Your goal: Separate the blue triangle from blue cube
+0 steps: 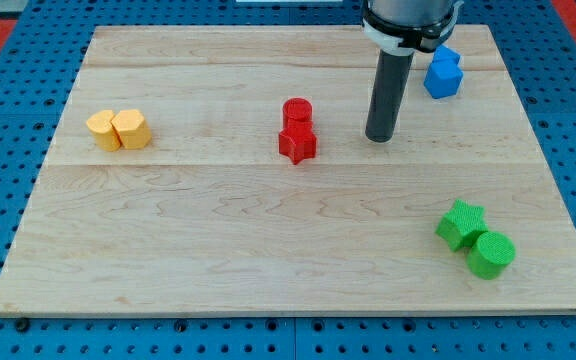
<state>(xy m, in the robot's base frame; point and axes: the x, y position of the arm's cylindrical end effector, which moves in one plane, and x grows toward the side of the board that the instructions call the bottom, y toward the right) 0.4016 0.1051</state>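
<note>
The blue blocks sit near the board's top right edge, at about one o'clock from the board's centre. Two blue shapes can be made out, pressed together: the cube in front and the triangle just behind it, partly covered by the arm's housing.

The tip (380, 138) rests on the wooden board (268, 250), at about seven o'clock from the blue blocks and apart from them. There is no claw on this rig, so no clenched or released state applies. Judged from this stance, the rod is placed beside the blue blocks to approach them.

Count:
- Two red blocks (297, 130), touching, at nine o'clock from the tip.
- Two yellow blocks (119, 130), touching, far left.
- Two green blocks (476, 240), touching, lower right.
</note>
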